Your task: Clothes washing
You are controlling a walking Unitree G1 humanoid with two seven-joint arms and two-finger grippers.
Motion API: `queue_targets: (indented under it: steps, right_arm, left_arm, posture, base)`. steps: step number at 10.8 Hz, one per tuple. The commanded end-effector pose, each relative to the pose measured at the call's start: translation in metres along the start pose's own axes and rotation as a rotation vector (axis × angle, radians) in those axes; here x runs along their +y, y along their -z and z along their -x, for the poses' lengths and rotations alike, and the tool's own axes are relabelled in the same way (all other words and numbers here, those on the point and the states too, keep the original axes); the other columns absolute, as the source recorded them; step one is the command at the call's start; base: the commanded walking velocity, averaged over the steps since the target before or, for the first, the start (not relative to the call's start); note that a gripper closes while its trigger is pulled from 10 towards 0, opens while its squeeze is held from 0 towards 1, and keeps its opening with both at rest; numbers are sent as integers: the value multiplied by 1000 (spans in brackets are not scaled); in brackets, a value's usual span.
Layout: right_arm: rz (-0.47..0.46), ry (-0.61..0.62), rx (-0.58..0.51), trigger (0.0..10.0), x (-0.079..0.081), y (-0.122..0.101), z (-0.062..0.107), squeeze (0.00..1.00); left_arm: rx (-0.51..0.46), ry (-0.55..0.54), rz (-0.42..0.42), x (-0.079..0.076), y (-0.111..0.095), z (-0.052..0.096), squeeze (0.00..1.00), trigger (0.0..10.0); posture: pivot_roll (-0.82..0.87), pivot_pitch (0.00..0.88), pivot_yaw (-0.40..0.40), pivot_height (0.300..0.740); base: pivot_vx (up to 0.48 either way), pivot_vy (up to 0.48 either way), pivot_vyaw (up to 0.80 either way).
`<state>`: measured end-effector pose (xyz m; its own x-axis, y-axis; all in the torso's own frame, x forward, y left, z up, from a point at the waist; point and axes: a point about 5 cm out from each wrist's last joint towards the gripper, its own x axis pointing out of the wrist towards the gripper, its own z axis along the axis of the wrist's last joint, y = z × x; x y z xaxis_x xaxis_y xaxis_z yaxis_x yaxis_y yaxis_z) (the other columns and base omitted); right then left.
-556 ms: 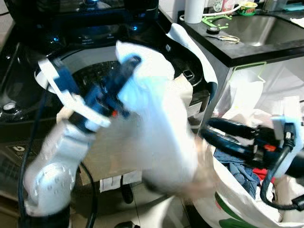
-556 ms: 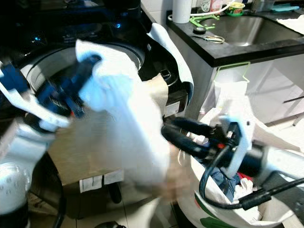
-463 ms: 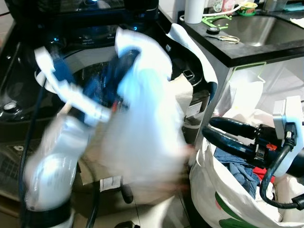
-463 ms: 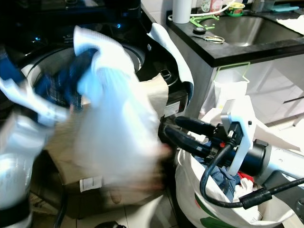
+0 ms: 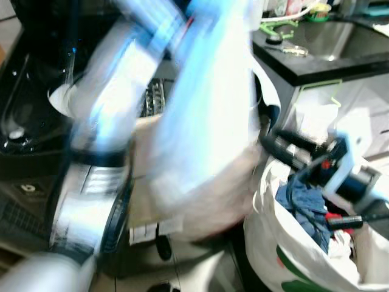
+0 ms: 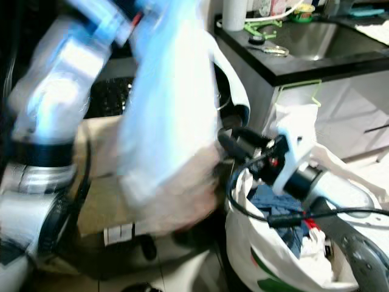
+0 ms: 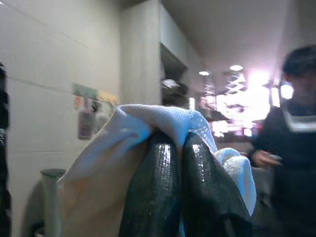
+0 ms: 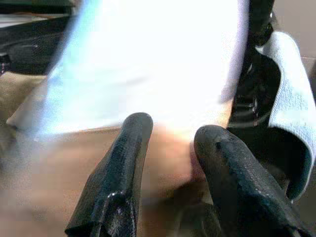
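A large white garment [image 5: 206,121] hangs blurred in mid-air in front of the dark top-loading washer [image 5: 24,121]. My left gripper [image 7: 180,143] is raised high and shut on the garment's top edge, with the cloth bunched over both black fingers. My right gripper [image 5: 272,141] is open above the laundry bag [image 5: 273,249], its tips pointing at the garment's lower part. In the right wrist view, the right gripper's open fingers [image 8: 123,163] have the cloth just ahead of them, with nothing between them. The washer drum [image 5: 152,100] shows behind the left arm.
The white laundry bag with green print holds blue clothes [image 5: 304,201] and other items at the right. A black counter with a sink [image 5: 328,42] stands behind it. A light cloth [image 8: 291,108] drapes over the washer's edge. A person [image 7: 296,123] stands in the background.
My left arm has swung up sharply, lifting the white garment higher in front of the washer. The right gripper has shifted a little sideways over the bag, still open.
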<state>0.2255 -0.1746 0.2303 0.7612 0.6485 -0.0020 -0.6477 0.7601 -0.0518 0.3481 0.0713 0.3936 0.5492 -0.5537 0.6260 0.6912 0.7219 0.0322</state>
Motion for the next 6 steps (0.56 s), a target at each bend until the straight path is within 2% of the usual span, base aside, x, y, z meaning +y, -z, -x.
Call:
queue_targets:
  steps: [1,2,3,4,6]
  right_arm:
    - [25,9,-16,10000,1,-3,0,0]
    - [27,22,-17,10000,2,-1,-1,0]
    - [26,59,-22,10000,1,1,-2,0]
    - [26,89,-33,10000,-1,0,-2,0]
    - [33,132,-44,10000,-3,-1,0,0]
  left_arm:
    - [-60,-41,-31,7,-10,-8,0,0]
    - [-96,-134,-78,18,-20,-25,0,0]
    - [-119,-333,-245,34,-34,-41,0,0]
    - [-128,-448,-340,46,-44,-42,0,0]
    - [-107,-631,-508,65,-46,-33,0,0]
  posture:
    - [-46,17,79,740]
    - [-48,19,81,740]
    - [-55,21,96,740]
    - [-62,23,107,740]
    - [-70,26,117,740]
  base:
    - [0,0,0]
    - [0,0,0]
    - [0,0,0]
    - [0,0,0]
    - [0,0,0]
